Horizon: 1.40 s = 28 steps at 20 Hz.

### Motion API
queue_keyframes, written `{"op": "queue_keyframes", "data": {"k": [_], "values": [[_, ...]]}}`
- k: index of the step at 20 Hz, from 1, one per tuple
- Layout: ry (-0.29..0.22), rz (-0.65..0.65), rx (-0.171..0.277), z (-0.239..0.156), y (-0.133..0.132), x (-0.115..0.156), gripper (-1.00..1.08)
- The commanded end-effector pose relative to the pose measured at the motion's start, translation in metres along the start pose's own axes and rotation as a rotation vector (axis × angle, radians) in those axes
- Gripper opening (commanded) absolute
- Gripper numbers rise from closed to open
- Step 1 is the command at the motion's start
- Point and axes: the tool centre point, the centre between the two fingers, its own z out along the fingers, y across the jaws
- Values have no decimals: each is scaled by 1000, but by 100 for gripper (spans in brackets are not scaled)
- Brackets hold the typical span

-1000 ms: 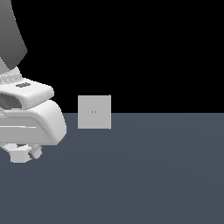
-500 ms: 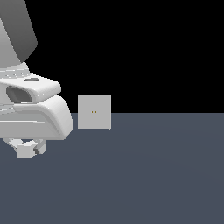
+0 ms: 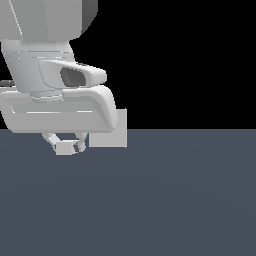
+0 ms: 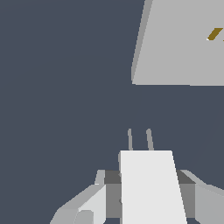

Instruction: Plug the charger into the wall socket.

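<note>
My gripper hangs just above the floor at the exterior view's left, shut on the charger, a small light-grey block. In the wrist view the charger sits between my fingers, with two thin prongs sticking out of its far end. The wall socket is an upright light-grey square plate to the right of the gripper in the exterior view, less than half hidden behind my arm. The wrist view shows the wall socket a short way beyond the prongs and off to one side, one orange-brown hole visible at the frame edge.
A dark grey-blue floor stretches across the lower half of the exterior view. My bulky white arm fills the upper left of that view. The background above the floor is black.
My arm has moved toward the exterior view's right and nearer the socket, now covering the upper left part of the plate. The charger stays held between the fingers.
</note>
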Motion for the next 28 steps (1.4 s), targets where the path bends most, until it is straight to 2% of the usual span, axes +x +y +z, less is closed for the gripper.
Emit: {"op": "queue_keyframes", "data": {"k": [1,11,28], "values": [[1,5,-3,-9,16,10,-100],[1,16,-8,-25,48,31,-100],[-1,18,-7,-22,50,41,-100]]}}
